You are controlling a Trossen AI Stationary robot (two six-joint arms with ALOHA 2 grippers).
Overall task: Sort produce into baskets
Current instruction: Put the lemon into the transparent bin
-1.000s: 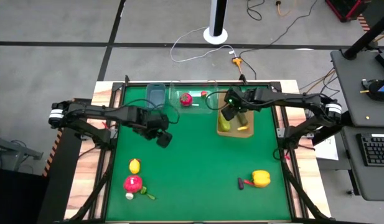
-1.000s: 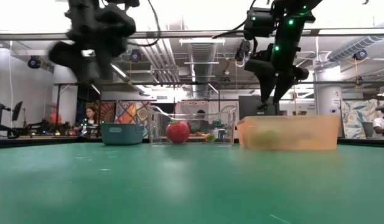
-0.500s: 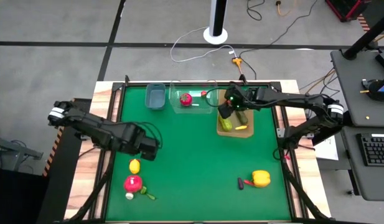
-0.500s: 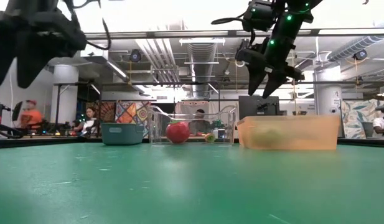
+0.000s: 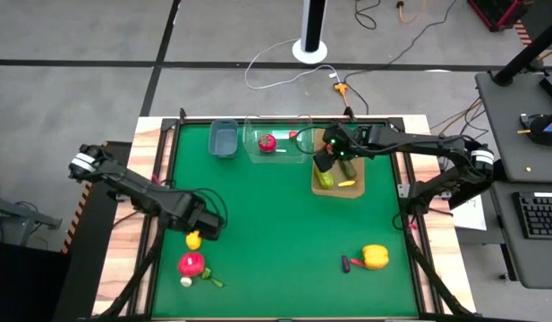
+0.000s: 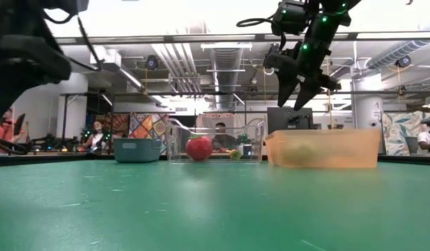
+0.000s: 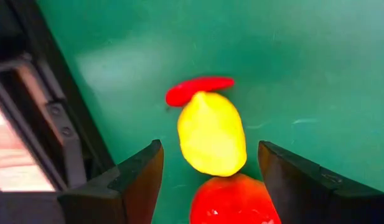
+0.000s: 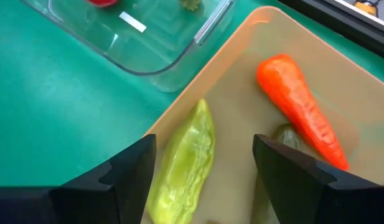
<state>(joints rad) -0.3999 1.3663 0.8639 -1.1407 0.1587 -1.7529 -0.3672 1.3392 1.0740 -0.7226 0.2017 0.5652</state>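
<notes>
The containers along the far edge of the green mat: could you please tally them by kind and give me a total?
Blue-grey bin: 1
Clear plastic tub: 1
Tan tray: 1
Total: 3

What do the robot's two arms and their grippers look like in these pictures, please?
Both arms are dark, jointed and slim, with a white band near each shoulder and thin black cables looping alongside. The left gripper and the right gripper each end in two broad matte-black fingers. Small green lights glow on the right wrist.
</notes>
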